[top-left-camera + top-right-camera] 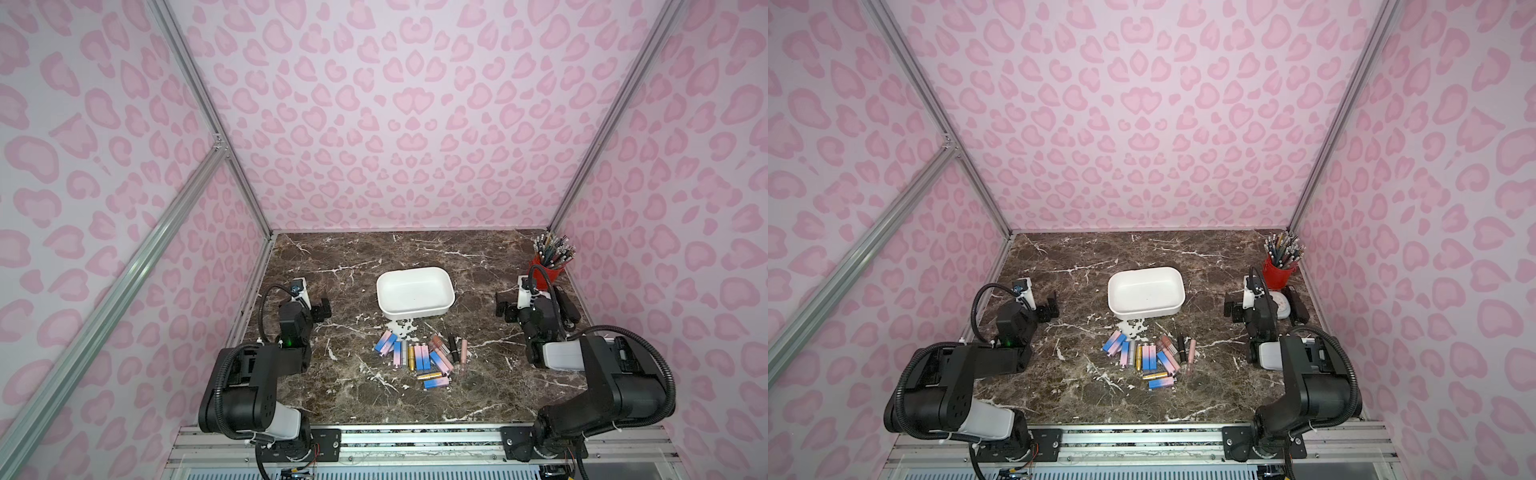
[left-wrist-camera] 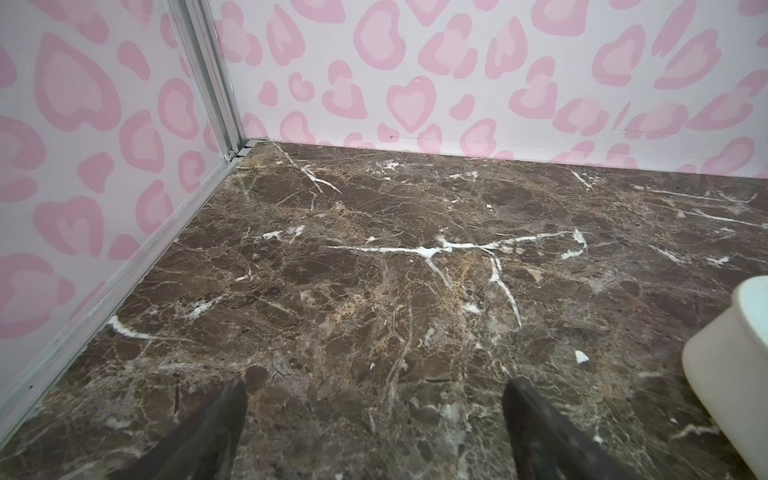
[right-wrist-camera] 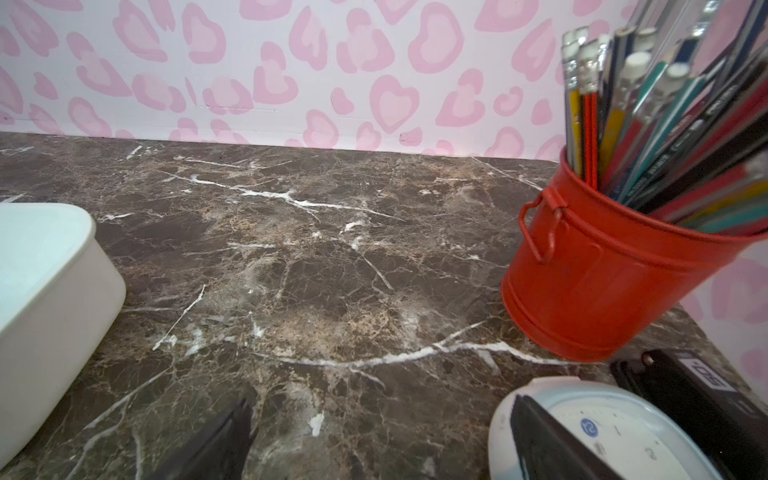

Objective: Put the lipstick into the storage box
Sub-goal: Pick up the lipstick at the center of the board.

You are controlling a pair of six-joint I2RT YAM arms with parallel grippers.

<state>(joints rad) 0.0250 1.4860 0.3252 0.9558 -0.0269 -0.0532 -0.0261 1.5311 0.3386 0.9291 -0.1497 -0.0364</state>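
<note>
The white storage box [image 1: 419,311] [image 1: 1146,311] stands empty mid-table. A corner of the storage box [image 2: 731,374] shows in the left wrist view, and an end of the storage box [image 3: 50,299] in the right wrist view. Several lipstick tubes [image 1: 419,357] [image 1: 1148,357], pink-blue, gold, black and pink, lie in a loose cluster in front of the box. My left gripper [image 1: 322,309] [image 1: 1047,307] [image 2: 374,386] hovers open and empty left of the box. The right gripper [image 1: 505,309] [image 1: 1231,309] [image 3: 382,403] is open and empty to the box's right.
A red pencil cup [image 1: 547,272] [image 3: 602,282] full of pencils stands in the far right corner. Close to the right gripper lie a white round device [image 3: 602,428] [image 1: 1280,305] and a black stapler [image 3: 698,395]. Pink patterned walls enclose three sides.
</note>
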